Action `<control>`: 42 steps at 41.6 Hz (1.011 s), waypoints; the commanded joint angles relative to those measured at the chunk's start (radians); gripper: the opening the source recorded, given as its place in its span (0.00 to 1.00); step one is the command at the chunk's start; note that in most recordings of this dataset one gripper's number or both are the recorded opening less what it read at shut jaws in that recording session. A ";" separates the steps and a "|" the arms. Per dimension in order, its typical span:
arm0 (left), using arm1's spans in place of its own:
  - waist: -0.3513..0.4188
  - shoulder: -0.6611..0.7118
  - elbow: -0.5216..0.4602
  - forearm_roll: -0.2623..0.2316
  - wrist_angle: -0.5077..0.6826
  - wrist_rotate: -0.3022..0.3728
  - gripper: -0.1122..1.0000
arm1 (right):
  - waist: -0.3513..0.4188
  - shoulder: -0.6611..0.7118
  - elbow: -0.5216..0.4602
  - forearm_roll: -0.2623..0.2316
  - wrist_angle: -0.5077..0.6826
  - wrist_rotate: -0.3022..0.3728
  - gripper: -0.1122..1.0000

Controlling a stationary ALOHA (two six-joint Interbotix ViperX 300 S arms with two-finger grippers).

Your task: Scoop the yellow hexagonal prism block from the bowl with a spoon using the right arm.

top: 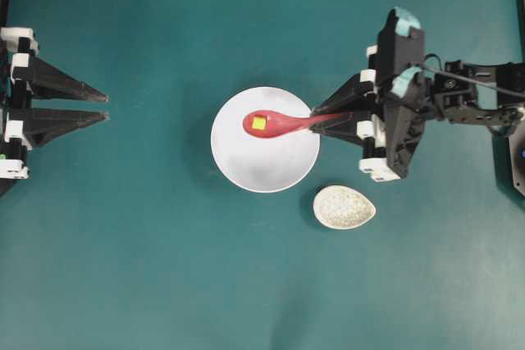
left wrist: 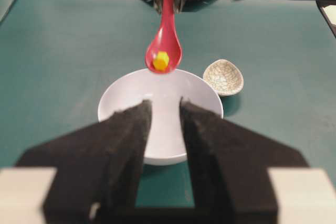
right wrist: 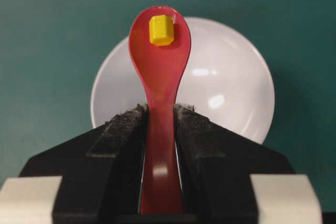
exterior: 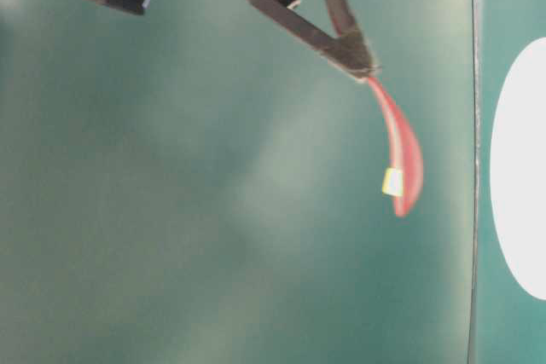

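Note:
The pink-red spoon [top: 279, 124] hangs above the white bowl [top: 271, 165], its handle clamped in my right gripper [top: 314, 118], which is shut on it. The tiny yellow hexagonal prism block [top: 259, 123] lies in the spoon's scoop. From the right wrist the spoon [right wrist: 160, 72] runs out from my right gripper [right wrist: 160, 111] with the block [right wrist: 160, 30] at its far end, over the bowl [right wrist: 231, 87]. From the left wrist the spoon [left wrist: 164, 51] and block [left wrist: 160, 60] float above the bowl [left wrist: 121, 103]. My left gripper [top: 107, 106] rests open at the left edge, holding nothing; its jaws [left wrist: 165, 103] stand apart.
A small speckled teardrop dish [top: 344, 206] sits on the teal table just right of and below the bowl, also visible as the dish [left wrist: 223, 77] from the left wrist. Coloured items line the table's far edge behind the right arm.

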 commanded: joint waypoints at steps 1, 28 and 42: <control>0.002 0.009 -0.017 0.002 -0.014 0.000 0.35 | 0.003 -0.038 -0.006 0.003 -0.011 -0.002 0.32; 0.002 -0.069 -0.029 0.002 0.006 0.006 0.35 | 0.003 -0.100 0.031 0.002 -0.035 -0.002 0.32; 0.002 -0.066 -0.031 0.002 0.249 0.000 0.35 | 0.003 -0.101 0.032 0.000 -0.071 -0.005 0.32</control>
